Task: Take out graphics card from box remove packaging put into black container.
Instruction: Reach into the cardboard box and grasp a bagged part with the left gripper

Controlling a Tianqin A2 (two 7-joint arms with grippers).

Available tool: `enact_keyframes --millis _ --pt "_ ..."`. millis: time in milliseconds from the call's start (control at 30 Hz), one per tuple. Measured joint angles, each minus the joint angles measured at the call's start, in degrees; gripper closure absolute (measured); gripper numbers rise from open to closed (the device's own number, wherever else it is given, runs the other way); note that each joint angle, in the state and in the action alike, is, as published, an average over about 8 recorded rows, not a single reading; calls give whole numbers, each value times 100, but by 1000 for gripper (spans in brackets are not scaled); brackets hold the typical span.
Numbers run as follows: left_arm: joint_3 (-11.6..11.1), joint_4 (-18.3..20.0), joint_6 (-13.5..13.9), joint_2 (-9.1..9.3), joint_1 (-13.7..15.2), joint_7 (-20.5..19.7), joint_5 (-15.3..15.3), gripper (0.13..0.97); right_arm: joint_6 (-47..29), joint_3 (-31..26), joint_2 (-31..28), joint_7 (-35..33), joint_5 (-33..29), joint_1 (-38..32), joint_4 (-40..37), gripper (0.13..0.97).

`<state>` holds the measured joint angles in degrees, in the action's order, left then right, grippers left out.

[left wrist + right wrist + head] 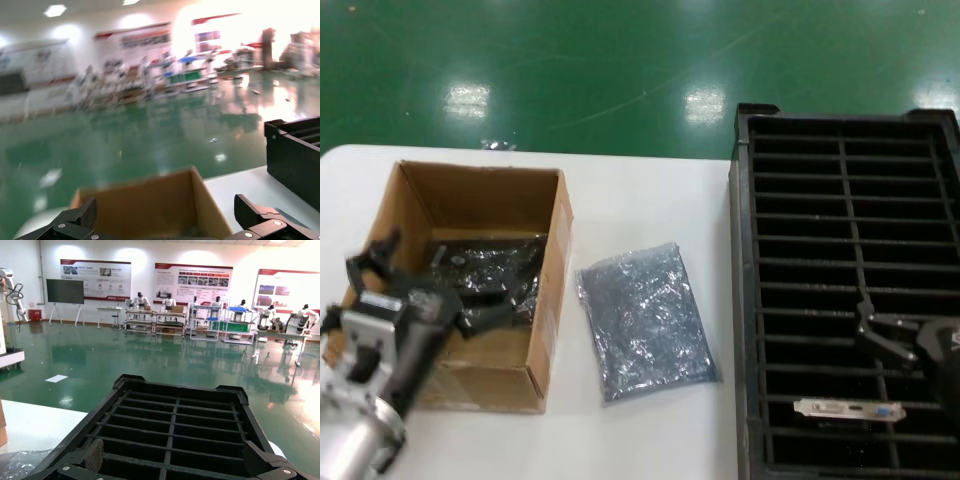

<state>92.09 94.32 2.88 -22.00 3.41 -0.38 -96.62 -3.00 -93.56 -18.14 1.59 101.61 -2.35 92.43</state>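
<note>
The brown box (470,205) stands at the table's left, with a dark, shiny bagged item (490,270) lying inside it. My left gripper (435,287) hovers open over the box's near left part; in the left wrist view its fingers (80,220) spread over the box (150,205) and hold nothing. A flat grey-silver packaging bag (645,320) lies on the table between box and black container (745,290). A graphics card's silver bracket (850,409) shows in a near slot. My right gripper (880,335) hangs open and empty above the container (175,415).
The white table (640,195) ends at a green floor behind. The container's tall black wall (295,155) rises right of the box. The bag's edge (20,462) shows beside the container in the right wrist view.
</note>
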Motion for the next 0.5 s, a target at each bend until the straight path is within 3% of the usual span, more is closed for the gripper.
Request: enact_keyframes --millis 100,233,367,500 --pt "51 -27 248 -382 279 -5 462 132 0 0 0 0 0 0 0 129" --pt "187 -312 841 -889 844 -56 1236 132 0 0 0 0 0 0 0 129" --pt "521 -937 1680 -1321 1664 -15 1897 132 0 0 0 0 0 0 0 129" --pt "1036 -1808 2618 -1567 2610 309 2372 132 0 0 0 0 0 0 0 129"
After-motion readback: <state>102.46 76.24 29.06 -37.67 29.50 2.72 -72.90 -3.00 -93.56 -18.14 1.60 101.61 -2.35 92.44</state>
